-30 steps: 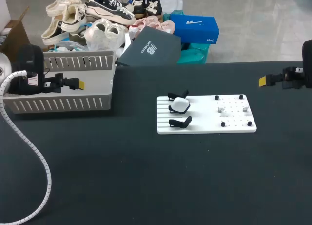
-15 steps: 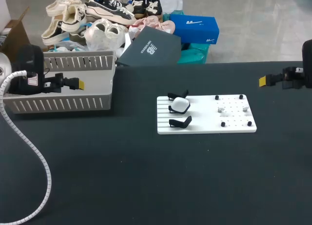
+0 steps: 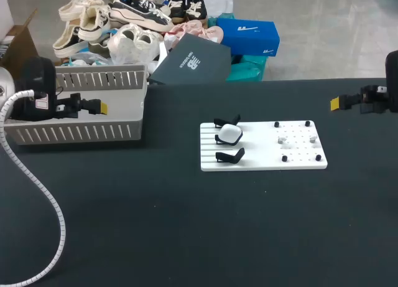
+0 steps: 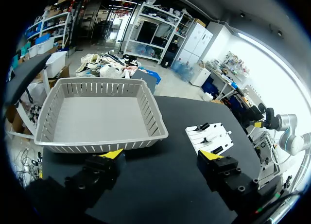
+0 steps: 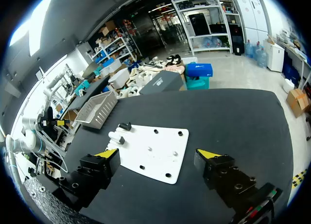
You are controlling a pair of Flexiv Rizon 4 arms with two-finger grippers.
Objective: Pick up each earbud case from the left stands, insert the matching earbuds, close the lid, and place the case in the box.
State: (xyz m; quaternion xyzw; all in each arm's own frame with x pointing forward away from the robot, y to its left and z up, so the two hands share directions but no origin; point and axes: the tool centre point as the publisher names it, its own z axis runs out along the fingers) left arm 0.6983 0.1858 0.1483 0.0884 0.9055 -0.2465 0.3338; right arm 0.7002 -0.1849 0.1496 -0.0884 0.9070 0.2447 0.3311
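A white board point(image 3: 263, 151) lies mid-table. On its left side stand three black stands; the middle one carries a closed white earbud case point(image 3: 229, 134), while the front stand point(image 3: 230, 155) and the back stand point(image 3: 222, 121) are empty. Small pale earbuds point(image 3: 281, 139) sit among black pegs on the board's right half. My left gripper point(image 3: 98, 106) hangs open over the grey basket point(image 3: 74, 132), far left of the board. My right gripper point(image 3: 336, 103) is open, off to the board's right. In the right wrist view the open gripper point(image 5: 158, 153) faces the board point(image 5: 160, 136) and the case point(image 5: 115, 136).
The left wrist view has the basket point(image 4: 150, 112) just ahead of the open left gripper point(image 4: 163, 155), and the board point(image 4: 214, 139) further off beside it. A white coiled cable point(image 3: 37, 187) trails over the table's front left.
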